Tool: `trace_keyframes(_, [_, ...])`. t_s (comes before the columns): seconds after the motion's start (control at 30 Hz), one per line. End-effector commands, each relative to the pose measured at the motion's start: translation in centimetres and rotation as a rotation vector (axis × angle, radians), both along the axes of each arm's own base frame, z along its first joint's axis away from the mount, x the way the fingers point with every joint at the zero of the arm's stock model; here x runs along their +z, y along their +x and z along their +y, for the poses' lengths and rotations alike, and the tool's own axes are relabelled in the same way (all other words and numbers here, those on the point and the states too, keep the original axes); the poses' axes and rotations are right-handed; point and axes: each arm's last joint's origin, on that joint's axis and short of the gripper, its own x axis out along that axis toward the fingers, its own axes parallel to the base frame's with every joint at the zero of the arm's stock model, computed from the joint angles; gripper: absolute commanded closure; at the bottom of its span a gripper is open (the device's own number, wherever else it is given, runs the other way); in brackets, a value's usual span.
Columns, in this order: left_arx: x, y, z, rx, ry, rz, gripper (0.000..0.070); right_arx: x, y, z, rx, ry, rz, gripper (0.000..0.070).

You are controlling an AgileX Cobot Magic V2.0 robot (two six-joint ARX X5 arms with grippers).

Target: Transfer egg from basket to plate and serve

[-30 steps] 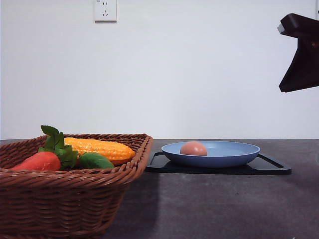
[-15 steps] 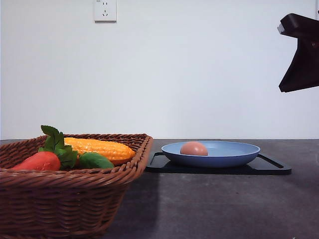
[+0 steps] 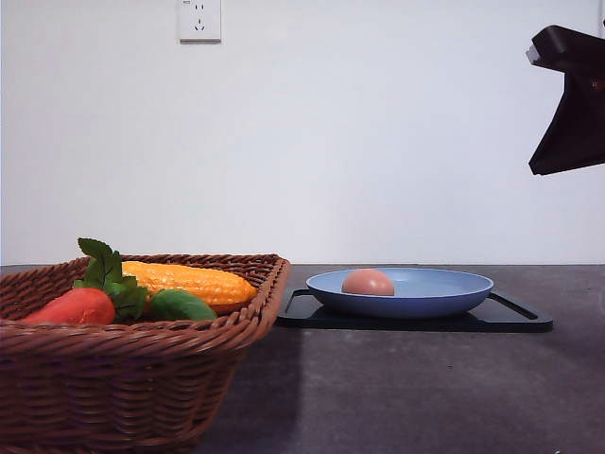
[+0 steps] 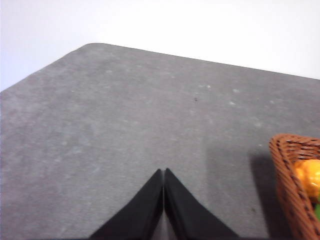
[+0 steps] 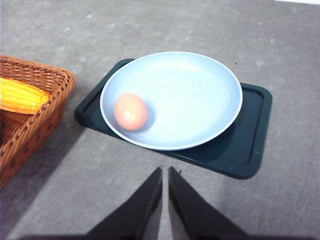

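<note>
Both hands are clenched and hold nothing, the left hand (image 4: 163, 172) over bare worktop (image 4: 125, 125), the right hand (image 5: 165, 172) above the worktop near the plate (image 5: 200, 100) with the egg.

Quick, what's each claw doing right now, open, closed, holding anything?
Left claw: closed, empty, above bare table.
Right claw: closed, empty, above the table near the plate.

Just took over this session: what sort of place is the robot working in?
Likely an indoor tabletop test setup: a dark grey table against a bare white wall with a power socket, with a wicker basket of toy-like corn.
</note>
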Motion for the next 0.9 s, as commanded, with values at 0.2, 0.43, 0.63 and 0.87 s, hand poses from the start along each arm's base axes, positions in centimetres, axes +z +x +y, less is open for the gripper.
trace_keyframes(0.2, [-0.98,0.12,-0.02,-0.004,-0.022,0.029,0.07,0.22,0.04,0.14,0.0,0.017,-0.006,0.07])
trace_keyframes(0.43, [-0.98,0.12,-0.02,-0.004,-0.022,0.029,0.07,0.22,0.04,0.14,0.0,0.017,-0.006,0.07])
trace_keyframes(0.63, [-0.98,0.12,-0.02,-0.004,-0.022,0.028,0.07,0.22,0.04,0.14,0.0,0.017,-0.006,0.07])
trace_keyframes(0.87, [-0.98,0.12,-0.02,-0.004,-0.022,0.029,0.07,0.47,0.28,-0.21,-0.102,-0.066,-0.074,0.07])
